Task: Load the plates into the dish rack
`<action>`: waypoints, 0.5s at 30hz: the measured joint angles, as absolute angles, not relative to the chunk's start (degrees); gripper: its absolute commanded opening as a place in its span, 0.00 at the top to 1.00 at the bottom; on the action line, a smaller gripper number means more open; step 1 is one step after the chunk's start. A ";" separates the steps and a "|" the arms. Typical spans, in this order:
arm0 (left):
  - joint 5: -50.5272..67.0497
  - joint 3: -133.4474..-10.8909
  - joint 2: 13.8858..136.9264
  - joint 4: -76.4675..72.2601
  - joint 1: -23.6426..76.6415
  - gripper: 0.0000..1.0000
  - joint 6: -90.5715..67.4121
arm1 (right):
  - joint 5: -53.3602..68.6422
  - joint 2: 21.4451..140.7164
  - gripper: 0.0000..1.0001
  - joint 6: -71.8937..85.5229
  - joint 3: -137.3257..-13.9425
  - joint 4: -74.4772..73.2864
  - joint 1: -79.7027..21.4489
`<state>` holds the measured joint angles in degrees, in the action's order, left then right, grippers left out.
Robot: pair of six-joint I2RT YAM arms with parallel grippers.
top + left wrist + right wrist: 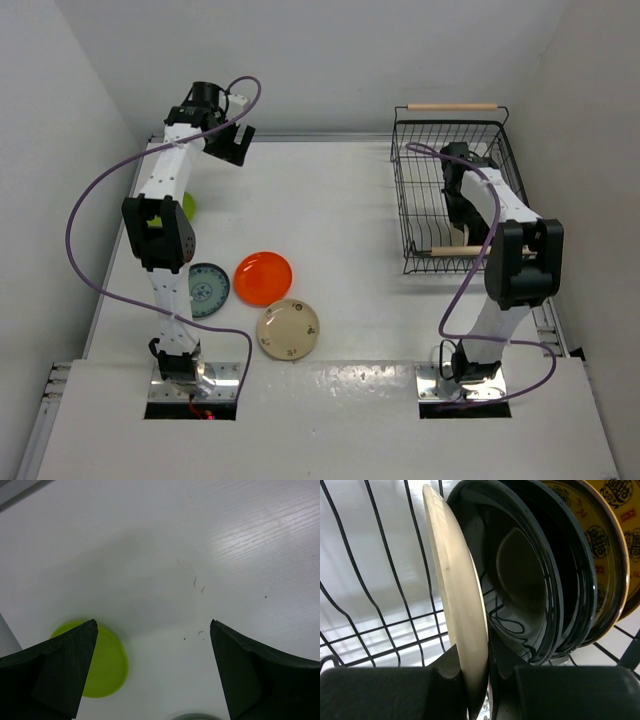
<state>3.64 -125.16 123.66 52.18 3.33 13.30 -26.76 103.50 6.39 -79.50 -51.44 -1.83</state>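
Note:
The dish rack (400, 190) stands at the back right. My right gripper (462, 200) reaches into it and is shut on a cream plate (460, 605) held on edge. In the right wrist view my right gripper (476, 655) pinches that plate's lower rim beside two glossy black plates (535, 580) and a gold-brown patterned plate (615, 540) standing in the rack. My left gripper (230, 142) is open and empty, raised at the back left; in its wrist view (152, 625) the lime green plate (105, 665) lies below it. An orange-red plate (263, 277), a teal patterned plate (208, 290) and a cream plate (288, 329) lie flat on the table.
The lime green plate (188, 207) is partly hidden behind the left arm. The rack has wooden rod handles at its far end (452, 106) and near end (448, 251). White walls close in the table on the left, back and right.

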 measured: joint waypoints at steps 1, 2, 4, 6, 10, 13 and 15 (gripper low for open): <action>3.60 -125.16 123.66 52.18 3.33 0.01 13.30 | -26.79 103.61 1.00 6.50 -79.50 -51.46 -1.69; 3.60 -125.12 123.66 52.18 3.33 0.01 13.30 | -26.74 103.61 0.98 6.55 -79.50 -51.46 -1.63; 3.60 -125.05 123.66 52.18 3.33 0.01 13.30 | -26.30 103.53 0.89 6.55 -79.48 -51.16 -1.52; 3.57 -124.97 123.66 52.18 3.33 0.01 13.30 | -25.10 103.53 0.83 6.57 -79.46 -51.00 -1.50; 3.57 -124.90 123.66 52.18 3.33 0.01 13.30 | -23.75 103.50 0.62 6.94 -79.31 -50.94 -1.50; 3.44 -124.60 123.66 52.18 3.33 0.01 13.52 | -23.42 103.50 0.53 7.18 -79.29 -50.98 -1.34; 3.31 -124.49 123.66 52.18 3.33 0.01 13.56 | -23.42 103.50 0.51 7.20 -79.29 -50.98 -1.15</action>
